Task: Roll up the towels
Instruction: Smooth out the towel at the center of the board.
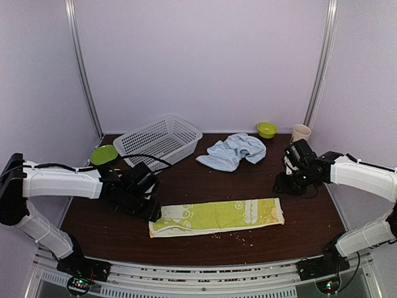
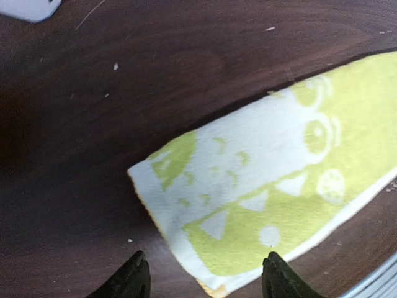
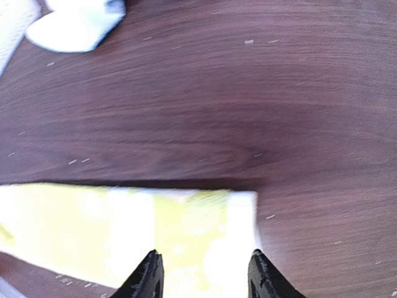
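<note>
Dark brown wood table (image 1: 205, 248) seen from above: the lime-green lemon-print towel (image 1: 217, 217) lies flat in a long strip near the front edge. The pale blue towel (image 1: 232, 151) sits crumpled further back, beside a white mesh basket (image 1: 159, 140). A green bowl (image 1: 267, 129) and a beige cup (image 1: 301, 132) stand at the back right. The left arm (image 1: 62, 182) reaches to the strip's left end, the right arm (image 1: 366, 174) to just beyond its right end.

Left wrist view, a detail hidden from above: the left gripper (image 2: 205, 279) stands wide with nothing held, its black tips apart over the towel's white-and-green end.

Right wrist view: the right gripper (image 3: 201, 276) is parted and empty above the towel's other end; a corner of pale cloth (image 3: 74, 22) shows top left
</note>
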Controlling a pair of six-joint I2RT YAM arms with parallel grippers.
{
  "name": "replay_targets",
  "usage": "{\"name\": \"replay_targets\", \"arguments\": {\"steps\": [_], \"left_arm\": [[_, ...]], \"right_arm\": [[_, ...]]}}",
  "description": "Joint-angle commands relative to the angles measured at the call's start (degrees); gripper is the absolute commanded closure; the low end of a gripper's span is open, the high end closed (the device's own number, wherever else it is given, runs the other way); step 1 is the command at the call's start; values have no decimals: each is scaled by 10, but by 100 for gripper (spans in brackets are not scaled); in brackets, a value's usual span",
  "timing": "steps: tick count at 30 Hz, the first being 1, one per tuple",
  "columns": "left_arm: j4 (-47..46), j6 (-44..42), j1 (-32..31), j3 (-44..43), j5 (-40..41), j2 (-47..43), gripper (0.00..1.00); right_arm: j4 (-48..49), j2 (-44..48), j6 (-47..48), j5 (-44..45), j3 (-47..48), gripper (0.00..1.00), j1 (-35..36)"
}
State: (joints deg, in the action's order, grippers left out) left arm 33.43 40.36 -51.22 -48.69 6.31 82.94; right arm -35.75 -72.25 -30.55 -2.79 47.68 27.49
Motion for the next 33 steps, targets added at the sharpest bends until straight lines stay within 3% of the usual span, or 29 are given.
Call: {"name": "replay_targets", "arguments": {"steps": [1,9,13,22,33], "left_arm": [[37,2,-38,-52,1,-16,39],[-15,7,-51,-64,-17,70,63],[-20,9,-55,-46,-24,95,77],[-21,1,-81,17,-48,91,99],[-11,-14,-107,48,-71,81,100]], "right_arm": [[9,8,-30,-47,-28,57,37],[83,-43,-69,-69,-84,61,54],[73,-60,-61,-51,-91,62,54],[40,-84,-32,-18,-102,66,54],[4,-41,-28,10,-132,65,47]]}}
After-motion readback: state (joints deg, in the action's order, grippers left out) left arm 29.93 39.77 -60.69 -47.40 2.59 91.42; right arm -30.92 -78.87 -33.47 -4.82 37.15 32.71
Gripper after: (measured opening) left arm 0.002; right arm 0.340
